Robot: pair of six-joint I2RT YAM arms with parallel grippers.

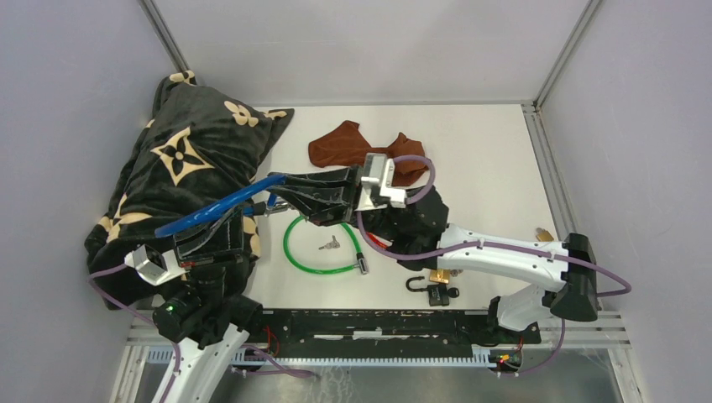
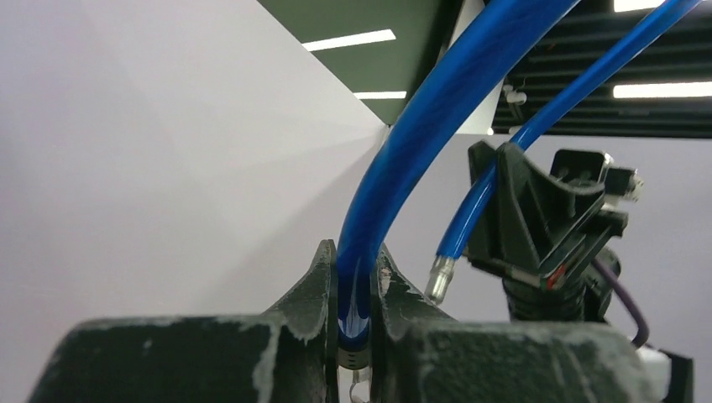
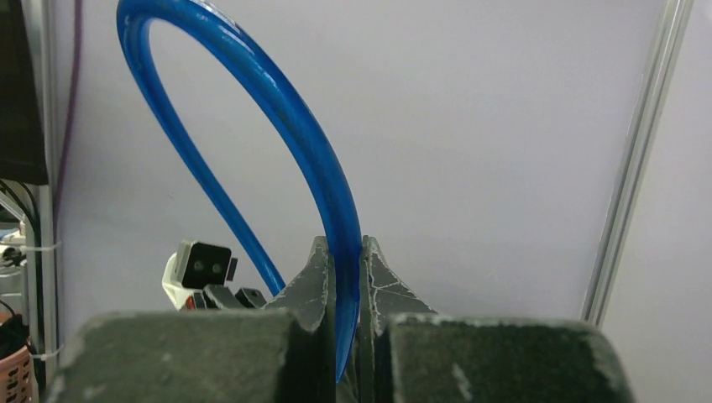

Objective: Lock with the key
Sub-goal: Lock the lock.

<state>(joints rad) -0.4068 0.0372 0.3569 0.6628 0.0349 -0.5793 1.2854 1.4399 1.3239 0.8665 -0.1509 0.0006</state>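
Observation:
A blue cable lock [image 1: 214, 210] is held in the air between both arms, left of the table's middle. My left gripper [image 1: 197, 228] is shut on the thick cable [image 2: 420, 109] near its black collar; the other end, with its metal tip [image 2: 441, 277], sticks out of my right gripper. My right gripper [image 1: 283, 185] is shut on the same cable [image 3: 285, 109], which arcs up and to the left from its jaws [image 3: 344, 260]. A small bunch of keys [image 1: 330, 244] lies on the table inside a green cable loop [image 1: 295, 252], below the right gripper. The blue lock's keyhole is hidden.
A black blanket with tan flowers [image 1: 185, 159] fills the left side. A brown cloth [image 1: 344, 143] lies at the back centre. A black padlock [image 1: 437, 292] and a brass one [image 1: 438, 275] lie near the front edge, under the right arm.

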